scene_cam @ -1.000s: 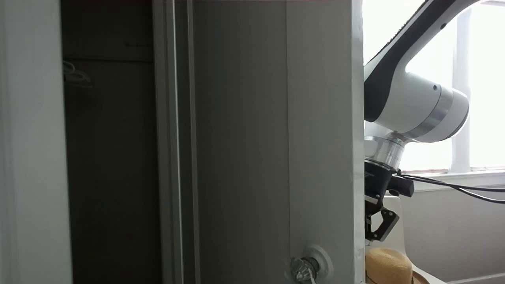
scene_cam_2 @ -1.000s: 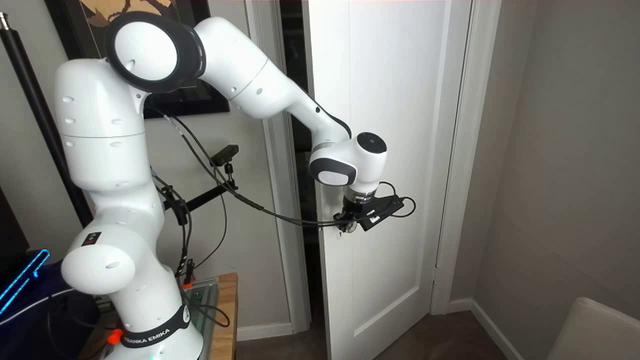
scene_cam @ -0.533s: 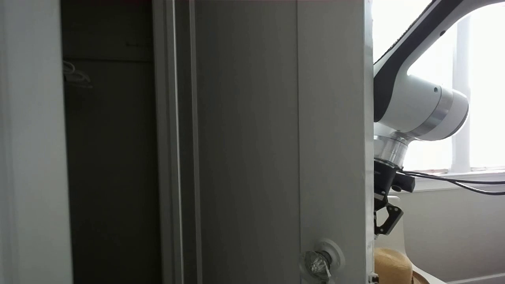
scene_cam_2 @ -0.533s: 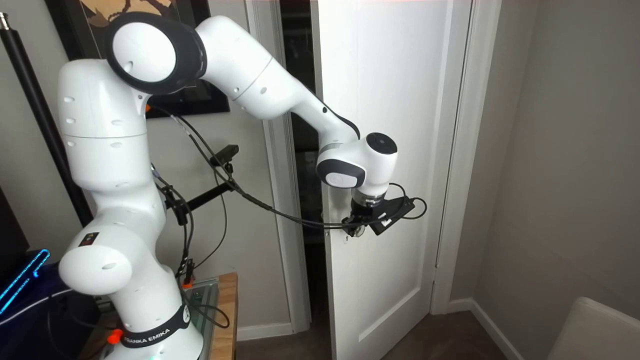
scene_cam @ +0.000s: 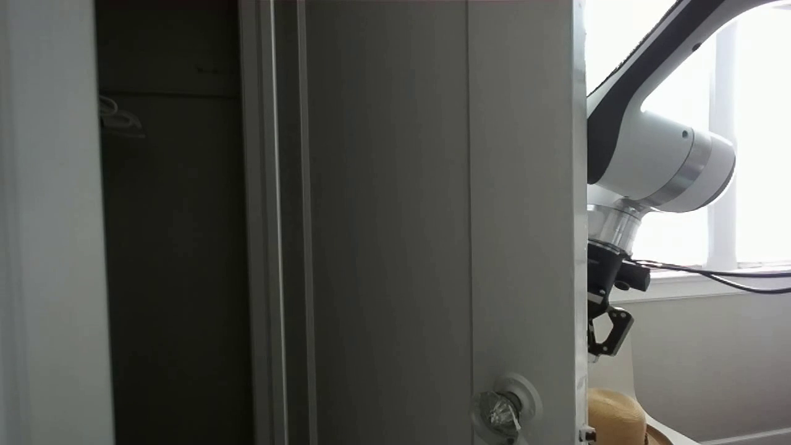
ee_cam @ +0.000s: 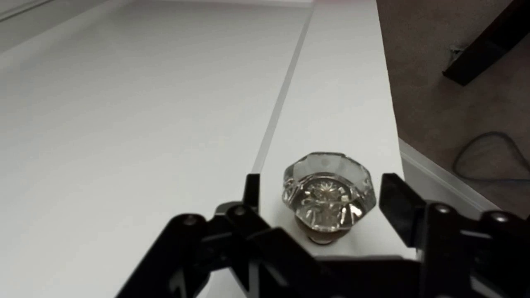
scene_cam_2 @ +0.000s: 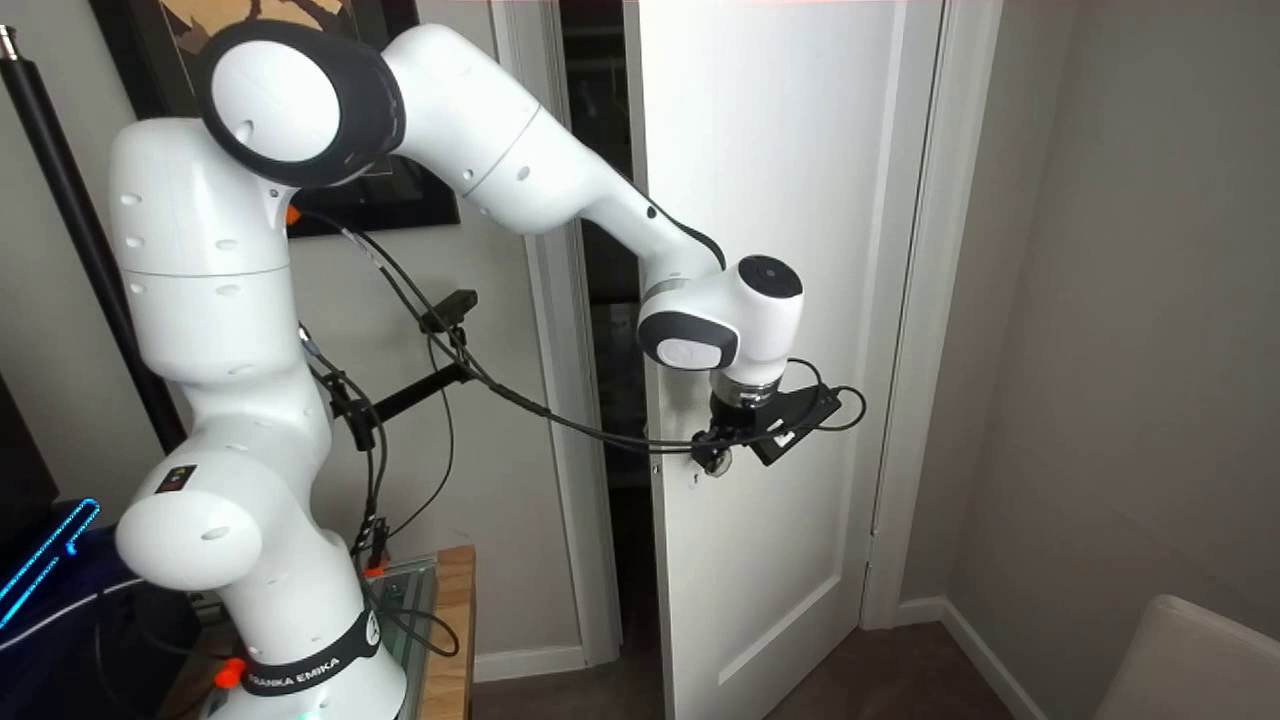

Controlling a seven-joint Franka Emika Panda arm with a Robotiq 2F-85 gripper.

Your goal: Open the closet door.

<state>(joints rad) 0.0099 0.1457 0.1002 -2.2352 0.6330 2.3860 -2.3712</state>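
Observation:
The closet door (scene_cam_2: pixel 770 560) is a tall pale panel standing ajar, with a dark gap between its free edge and the frame. Its inner face (scene_cam: pixel 389 216) with a glass knob (scene_cam: pixel 499 413) shows in an exterior view. In the wrist view the outer faceted glass knob (ee_cam: pixel 329 192) lies between the fingers of my gripper (ee_cam: pixel 319 186). The fingers are open, with a gap on each side of the knob, wider at the left. In an exterior view my gripper (scene_cam_2: pixel 710 455) is at the knob's height; elsewhere the door edge partly hides the gripper (scene_cam: pixel 609 349).
A dark closet interior (scene_cam: pixel 173 247) shows beyond the frame strips (scene_cam: pixel 272 216). A straw hat (scene_cam: pixel 615 417) sits on a pale chair behind the door edge. Another pale chair back (scene_cam_2: pixel 1195 660) stands at lower right. Cables (scene_cam_2: pixel 560 425) hang along the arm. A side wall (scene_cam_2: pixel 1100 350) flanks the hinge side.
The door swung further open, its free edge moving right in both exterior views, mostly in the earlier half second. My gripper moved along with it, then rose slightly while the door stayed nearly still.

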